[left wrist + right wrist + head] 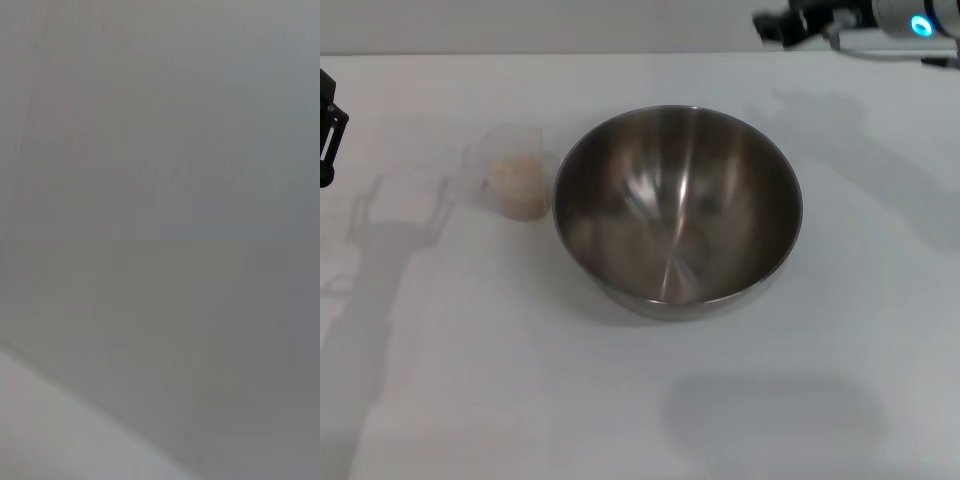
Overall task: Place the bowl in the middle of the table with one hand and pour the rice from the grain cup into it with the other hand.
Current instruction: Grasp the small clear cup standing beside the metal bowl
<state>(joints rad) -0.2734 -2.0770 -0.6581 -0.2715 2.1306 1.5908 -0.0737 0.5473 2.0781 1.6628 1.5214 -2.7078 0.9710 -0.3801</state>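
Near mid-surface [440, 380] our bowl [677, 205] sits, grain cup [515, 172] with rice [517, 180] just beside it. We can tell only one claw's state: left claw [328, 135] open. We can't tell the state of the right claw [782, 24]. Risk: a squeezed, light cup may tip, spilling grains.

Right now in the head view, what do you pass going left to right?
Left gripper at the table's edge → grain cup holding rice → bowl → right gripper at the far right, all over the table.
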